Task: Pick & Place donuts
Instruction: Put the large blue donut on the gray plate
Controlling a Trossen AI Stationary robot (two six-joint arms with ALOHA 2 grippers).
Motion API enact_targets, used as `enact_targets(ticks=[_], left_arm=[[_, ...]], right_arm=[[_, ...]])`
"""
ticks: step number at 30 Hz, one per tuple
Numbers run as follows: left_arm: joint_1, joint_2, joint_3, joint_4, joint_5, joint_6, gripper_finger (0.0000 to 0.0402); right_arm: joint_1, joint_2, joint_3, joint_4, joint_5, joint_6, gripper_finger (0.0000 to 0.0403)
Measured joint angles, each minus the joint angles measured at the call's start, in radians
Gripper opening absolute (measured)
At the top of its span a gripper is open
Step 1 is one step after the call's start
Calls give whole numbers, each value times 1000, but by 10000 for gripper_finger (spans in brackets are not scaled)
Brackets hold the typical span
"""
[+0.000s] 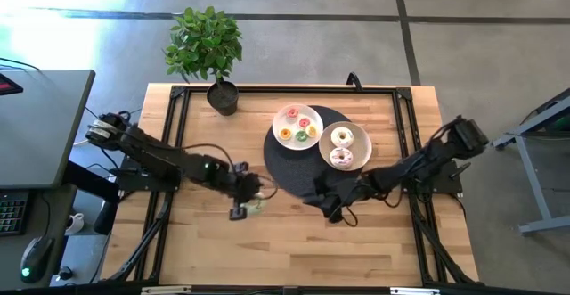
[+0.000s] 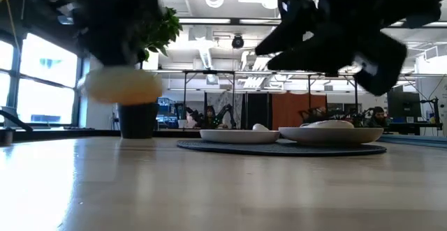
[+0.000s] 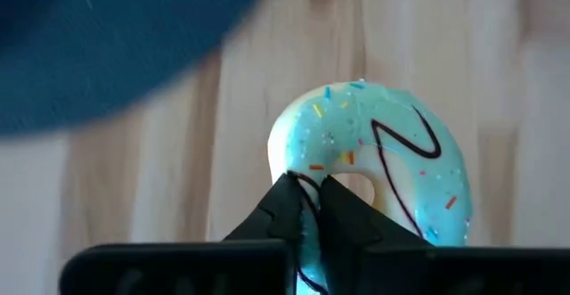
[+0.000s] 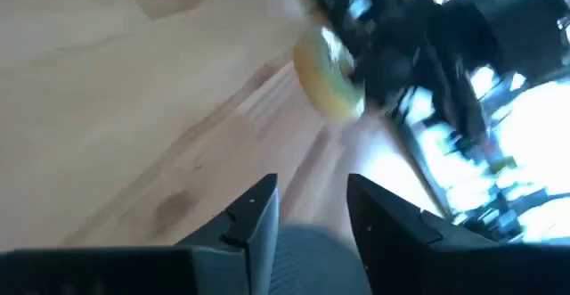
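Note:
My left gripper [image 1: 242, 201] is shut on a pale green frosted donut [image 1: 256, 206] with sprinkles and a dark drizzle [image 3: 374, 143], over the wood left of the round dark mat [image 1: 283, 166]. In the low view the donut [image 2: 122, 84] is clear of the table. My right gripper [image 1: 328, 208] is open and empty [image 4: 312, 192], over the mat's near edge. On the mat stand a white plate [image 1: 278, 121] with several small donuts [image 1: 298, 127] and a beige-grey plate [image 1: 363, 135] with two larger donuts [image 1: 343, 147]. My left gripper pinches the near side of the donut's ring [image 3: 308, 208] between its two fingers, which stand close together. The frosted top faces the wrist camera. The donut is lifted clear of the table and hangs below the gripper [image 2: 112, 21].
A potted plant [image 1: 207, 50] stands at the table's far edge, left of the plates. A black frame [image 1: 267, 90] runs around the table top. Bare wood lies toward the near edge [image 1: 285, 250]. A desk [image 1: 36, 126] stands to the left of the table.

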Motion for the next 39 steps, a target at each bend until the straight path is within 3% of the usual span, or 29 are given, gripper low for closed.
enact_targets(ticks=[5,11,16,20,26,39], left_arm=[[86,0,103,35,94,-15,28],[195,17,192,83,244,-144,13],[247,45,208,113,409,-186,11],[246,81,207,115,415,-193,11],[246,144,205,133,434,-209,10],[246,146,205,134,469,-210,10]], right_arm=[[0,55,1,177,-5,-134,118],[0,51,1,220,11,-222,113],[0,50,1,256,152,-293,114],[-8,50,1,268,173,-301,114],[-21,50,1,267,71,-242,115],[-31,50,1,264,79,-141,115]])
